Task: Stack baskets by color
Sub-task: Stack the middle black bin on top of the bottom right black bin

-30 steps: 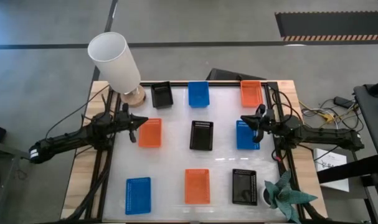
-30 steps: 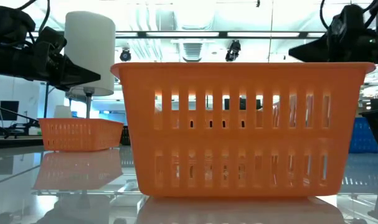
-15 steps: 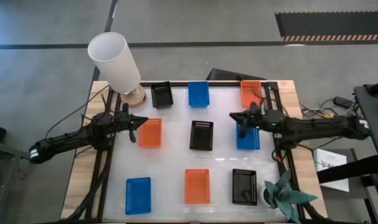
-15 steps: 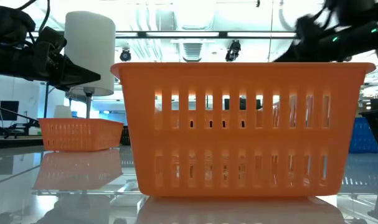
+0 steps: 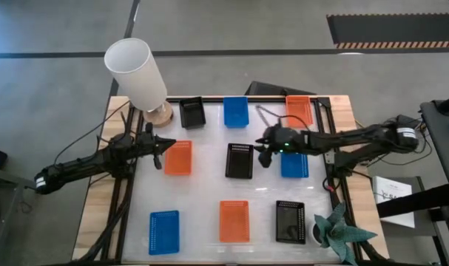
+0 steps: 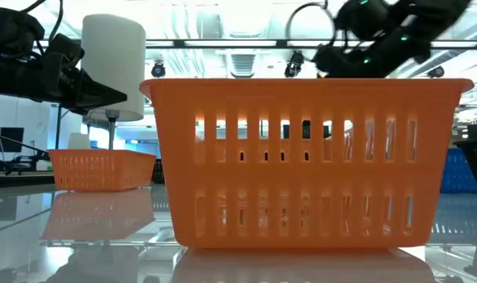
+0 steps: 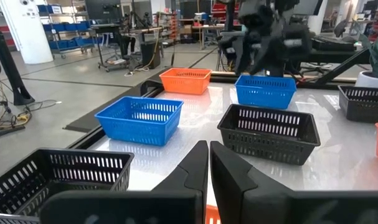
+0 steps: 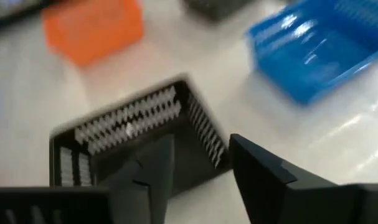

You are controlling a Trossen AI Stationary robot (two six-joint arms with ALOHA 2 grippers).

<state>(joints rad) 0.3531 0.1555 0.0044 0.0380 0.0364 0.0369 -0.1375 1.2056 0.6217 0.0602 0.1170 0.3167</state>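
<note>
A: How many baskets are on the surface (image 5: 209, 188)?
B: Nine in all. Three blue baskets (image 5: 237, 111), three orange baskets (image 5: 178, 157), three black baskets (image 5: 240, 161).
A: And other things?
B: One white lampshade (image 5: 135, 72) and one green plant (image 5: 341, 231). Also two arms, each with one gripper.

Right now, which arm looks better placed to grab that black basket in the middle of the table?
The right. Its right gripper hangs open beside the middle black basket, while the left gripper waits shut by an orange basket.
</note>
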